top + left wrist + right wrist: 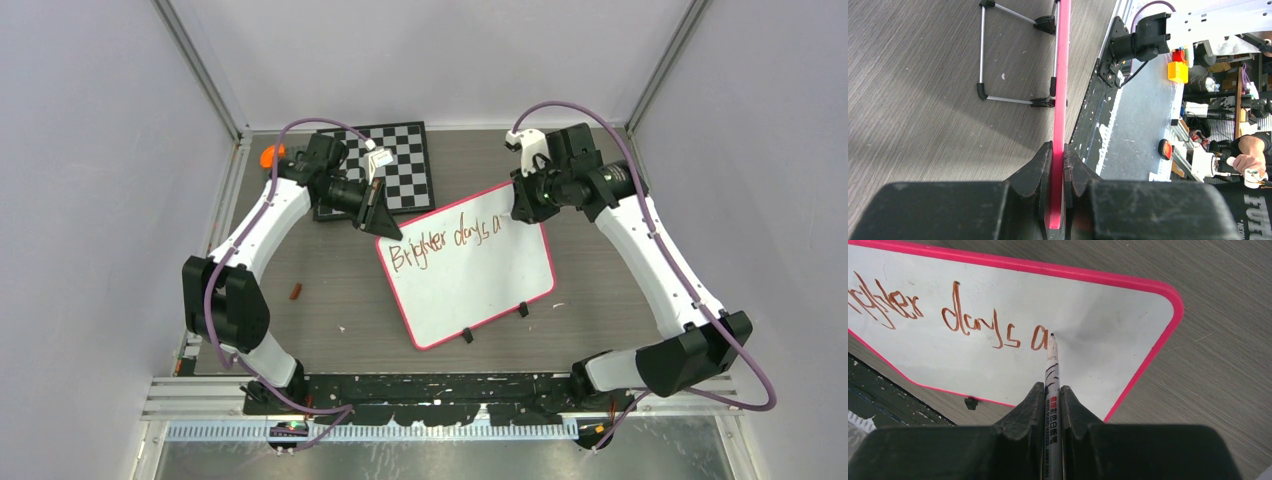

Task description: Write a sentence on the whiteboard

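Showing the writing stage in progress, the top view places the whiteboard (480, 290) near the middle of the grey wood-grain table (330, 260), turned at a slant, with its two black clip feet (467, 335) along the near edge. The sentence (440, 245) runs along the board's far edge in reddish-brown strokes and reads "Brighter days a".

The left gripper (1058, 150) meets the board at its far left corner. In the left wrist view its jaws are closed almost together on the pink-red rim, which passes edge-on between the two pads. A thin wire stand (981, 50) with black corner pieces props the board from behind.

The right gripper (1052, 390) reaches the board's far right part. Its jaws are drawn in tight on a white marker (1052, 375), which projects forward between them. The dark tip touches the white surface just right of the letter "a".

A black-and-white checkered board (400, 165) lies flat beyond the whiteboard, under the left arm. A small orange object (270, 156) sits at the table's far left edge. A small brown piece (295, 291) lies left of the whiteboard, apart from it.
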`<state>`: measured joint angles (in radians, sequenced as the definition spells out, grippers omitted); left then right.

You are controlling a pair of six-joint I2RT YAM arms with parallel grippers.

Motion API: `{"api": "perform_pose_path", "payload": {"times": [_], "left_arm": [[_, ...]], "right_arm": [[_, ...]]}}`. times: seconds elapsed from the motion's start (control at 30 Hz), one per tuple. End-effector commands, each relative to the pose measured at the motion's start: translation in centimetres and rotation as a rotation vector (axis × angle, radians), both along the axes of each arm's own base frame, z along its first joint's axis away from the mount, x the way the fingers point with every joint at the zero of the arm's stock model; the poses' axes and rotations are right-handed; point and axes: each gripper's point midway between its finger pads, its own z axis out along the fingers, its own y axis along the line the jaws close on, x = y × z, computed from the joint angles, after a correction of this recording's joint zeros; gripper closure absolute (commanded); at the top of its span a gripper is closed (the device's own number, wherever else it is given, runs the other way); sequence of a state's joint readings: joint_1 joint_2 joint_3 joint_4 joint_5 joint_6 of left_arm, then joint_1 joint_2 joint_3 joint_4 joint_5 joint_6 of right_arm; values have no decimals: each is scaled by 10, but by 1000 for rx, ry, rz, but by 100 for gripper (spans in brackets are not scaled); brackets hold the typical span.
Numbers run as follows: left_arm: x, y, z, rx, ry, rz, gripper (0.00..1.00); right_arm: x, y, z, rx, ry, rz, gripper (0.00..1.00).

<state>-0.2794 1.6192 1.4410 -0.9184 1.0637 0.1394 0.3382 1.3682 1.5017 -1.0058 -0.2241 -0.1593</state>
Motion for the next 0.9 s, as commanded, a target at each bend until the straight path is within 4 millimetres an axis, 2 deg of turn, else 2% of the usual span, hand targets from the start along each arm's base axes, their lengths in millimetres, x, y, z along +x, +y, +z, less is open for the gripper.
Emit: {"api": "perform_pose_path", "payload": {"times": [0.0, 0.47, 0.87], "left_arm": [[-1, 1, 2, 8, -6, 4, 100], [0, 1, 1, 8, -6, 4, 100], [0, 2, 2, 11, -12, 6, 100]], "right_arm": [[15, -2, 7, -12, -66, -16, 100], [-9, -9, -18, -26, -3, -19, 100], [10, -4, 5, -15, -62, -21, 100]]}}
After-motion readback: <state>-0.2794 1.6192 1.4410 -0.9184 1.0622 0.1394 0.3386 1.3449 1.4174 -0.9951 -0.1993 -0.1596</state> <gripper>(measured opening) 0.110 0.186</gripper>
